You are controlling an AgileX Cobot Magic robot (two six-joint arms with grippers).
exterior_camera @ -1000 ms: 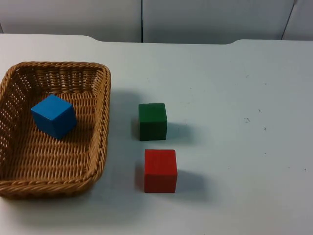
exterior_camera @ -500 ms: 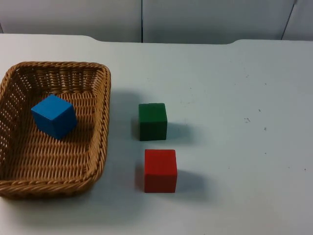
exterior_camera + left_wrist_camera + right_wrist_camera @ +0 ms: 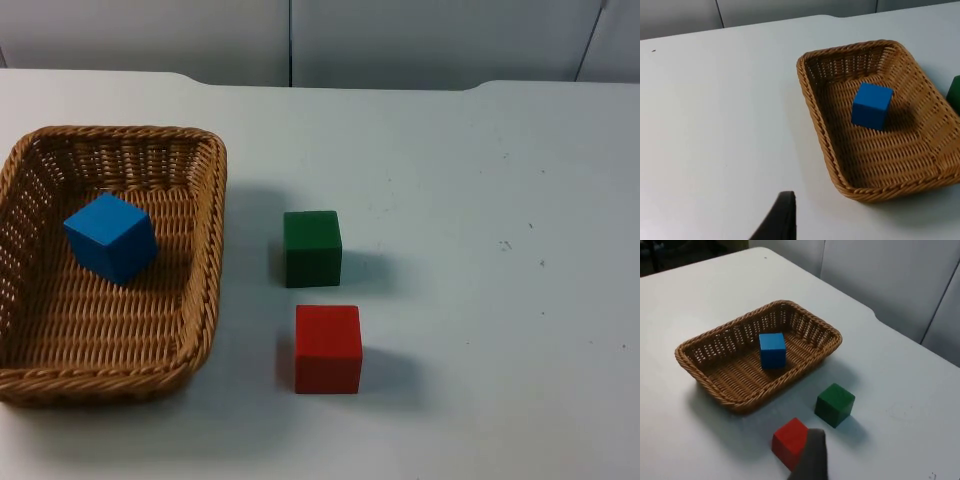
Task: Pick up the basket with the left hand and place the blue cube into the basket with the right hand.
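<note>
White table top (image 3: 480, 180) is the largest thing we see, running back to the grey partition wall (image 3: 400, 40). On it, taking the wicker basket (image 3: 205, 250) as our landmark, everything else falls into place. We see the basket resting flat on the table, a brown woven rectangle with upright sides, and no gripper touches it. Inside the basket lies the blue cube (image 3: 110, 237), sitting on the woven floor toward the end nearer the wall, turned a little askew to the basket's sides and apart from all four of them. In the left wrist view we find the same basket (image 3: 815, 110) with the blue cube (image 3: 871, 105) in it, and in the right wrist view likewise the basket (image 3: 700, 370) and cube (image 3: 772, 350). Outside the basket, on its right-arm side, stands the green cube (image 3: 312, 248), near the basket's long wall but not touching it. The red cube (image 3: 328, 348) stands just beyond the green one, further from the partition wall, also apart from the basket. We can make out one black fingertip of the left gripper (image 3: 780, 220) above bare table beside the basket, and one of the right gripper (image 3: 810, 460) close by the red cube (image 3: 790, 442); we cannot tell how wide either pincer stands.
</note>
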